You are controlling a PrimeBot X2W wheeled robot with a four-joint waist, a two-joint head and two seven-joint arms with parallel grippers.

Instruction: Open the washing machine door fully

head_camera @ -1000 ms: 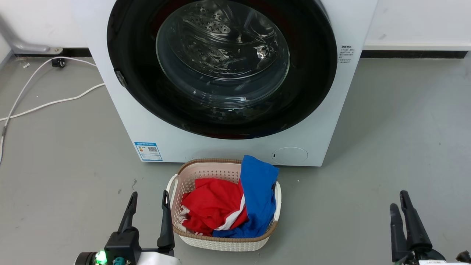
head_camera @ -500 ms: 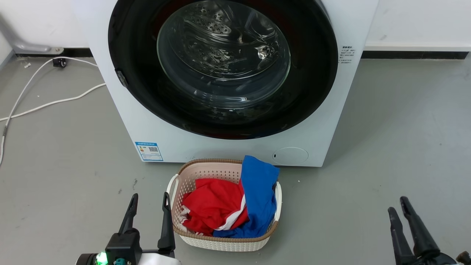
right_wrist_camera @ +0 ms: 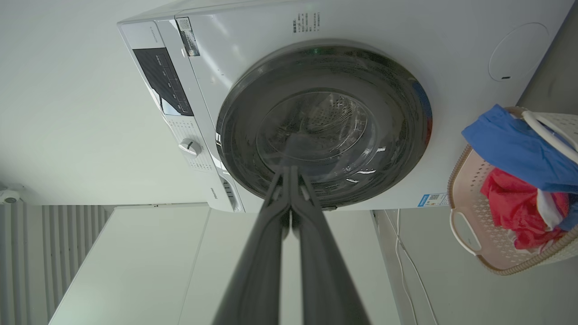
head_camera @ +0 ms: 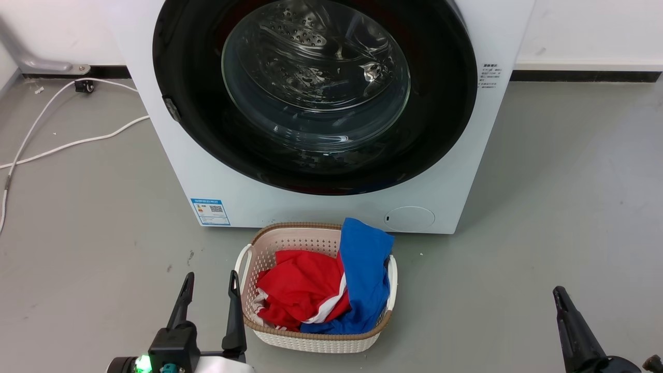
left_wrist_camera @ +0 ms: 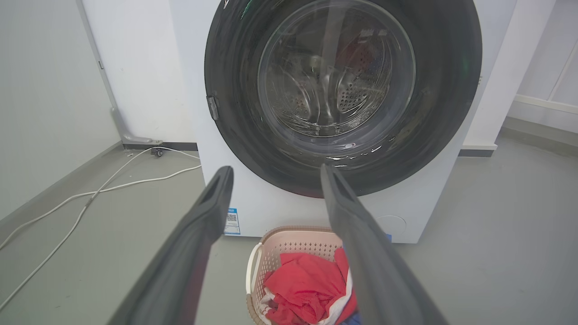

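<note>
The washing machine door [head_camera: 316, 88] is a big glossy black ring around a bulging glass window, and it lies flush against the white machine [head_camera: 481, 155]. It also appears in the left wrist view [left_wrist_camera: 343, 85] and, rolled sideways, in the right wrist view [right_wrist_camera: 323, 126]. A small grey catch [head_camera: 170, 109] sits on its left rim. My left gripper [head_camera: 211, 274] hangs open and empty at the lower left, well short of the machine [left_wrist_camera: 275, 169]. My right gripper [head_camera: 559, 292] is low at the right, its fingers pressed together on nothing [right_wrist_camera: 289, 170].
A white woven basket [head_camera: 316, 342] with red and blue clothes stands on the grey floor right before the machine, beside my left gripper. White cables [head_camera: 77, 142] trail across the floor at the left. A white wall runs behind.
My right gripper has sunk lower in the head view and closed, so its two fingers now look like one. The left gripper and the door have not moved.
</note>
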